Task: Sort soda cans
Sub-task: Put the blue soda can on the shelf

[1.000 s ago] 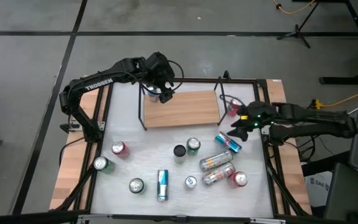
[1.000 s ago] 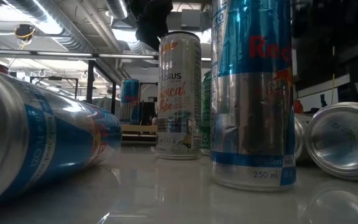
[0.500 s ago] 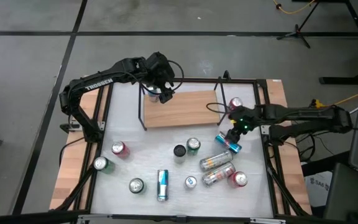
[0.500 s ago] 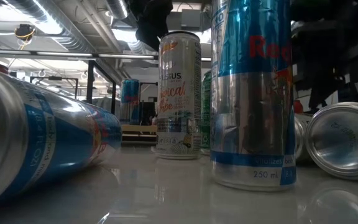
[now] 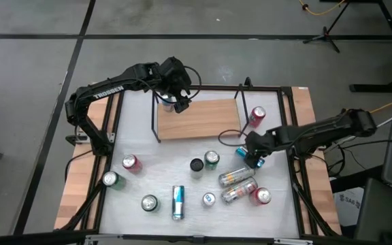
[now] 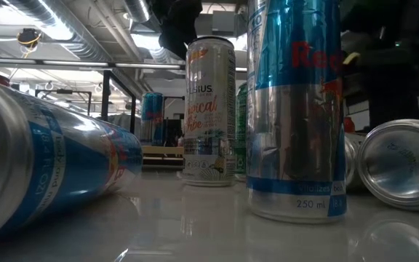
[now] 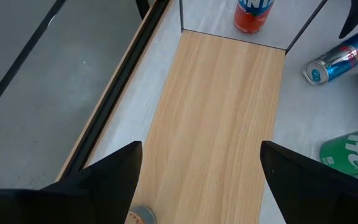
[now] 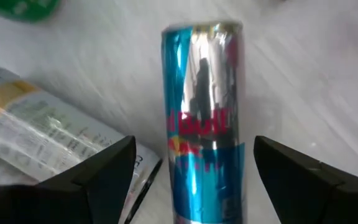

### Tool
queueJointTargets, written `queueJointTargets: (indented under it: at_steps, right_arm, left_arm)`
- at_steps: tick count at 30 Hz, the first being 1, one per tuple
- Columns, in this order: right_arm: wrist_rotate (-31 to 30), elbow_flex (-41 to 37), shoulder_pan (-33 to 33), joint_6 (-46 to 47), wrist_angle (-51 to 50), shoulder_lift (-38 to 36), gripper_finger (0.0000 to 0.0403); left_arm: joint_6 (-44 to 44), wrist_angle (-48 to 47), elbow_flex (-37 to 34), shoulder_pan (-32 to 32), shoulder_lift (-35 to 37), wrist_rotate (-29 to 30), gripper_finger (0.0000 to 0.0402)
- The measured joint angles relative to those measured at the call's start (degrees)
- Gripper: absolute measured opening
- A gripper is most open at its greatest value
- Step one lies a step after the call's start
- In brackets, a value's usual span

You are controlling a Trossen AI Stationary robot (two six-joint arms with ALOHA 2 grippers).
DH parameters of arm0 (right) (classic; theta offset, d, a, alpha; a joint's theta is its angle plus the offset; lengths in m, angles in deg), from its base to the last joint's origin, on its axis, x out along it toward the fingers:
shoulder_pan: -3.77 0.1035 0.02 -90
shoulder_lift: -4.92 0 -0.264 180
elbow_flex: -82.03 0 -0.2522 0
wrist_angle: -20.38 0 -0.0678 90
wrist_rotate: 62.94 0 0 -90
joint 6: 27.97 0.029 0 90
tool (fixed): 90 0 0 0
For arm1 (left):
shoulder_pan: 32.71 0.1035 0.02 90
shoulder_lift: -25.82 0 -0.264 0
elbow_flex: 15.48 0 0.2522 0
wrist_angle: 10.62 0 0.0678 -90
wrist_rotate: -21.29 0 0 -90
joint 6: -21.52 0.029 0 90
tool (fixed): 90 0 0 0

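Blue-and-silver can lined up between open right fingers; sorting barely begun.

Wooden shelf as landmark. Right gripper hangs just off the shelf's near right corner, jaws spread and empty, over the lying blue-and-silver can. No contact visible yet. Left gripper hovers over the shelf's far left end, jaws wide, holding nothing; a can top shows just under it. Red can stands beside the shelf's right end. Roughly ten other soda cans lie scattered or stand on the white table in front of the shelf, ungrouped. Judgement: one or two placed at most, nearly everything left to sort; next is a grasp on the lying can.
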Motion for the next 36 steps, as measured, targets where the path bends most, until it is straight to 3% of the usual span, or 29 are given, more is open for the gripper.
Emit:
queueJointTargets:
  at_steps: [17, 29, 36]
  right_arm:
    - [-2.8, 0.0, 1.9, 0.9, 1.9, 12.5, 0.0310]
    - [-2.5, 0.0, 1.9, 0.9, 1.9, 13.2, 0.0211]
    - [-2.4, 0.0, 1.9, 0.9, 2.1, 13.2, 0.0233]
  left_arm:
    - [-0.1, 0.0, 0.0, 0.0, 0.0, 0.0, 0.0316]
    - [-0.1, 0.0, 0.0, 0.0, 0.0, 0.0, 0.0316]
    - [0.0, 0.0, 0.0, 0.0, 0.0, 0.0, 0.0316]
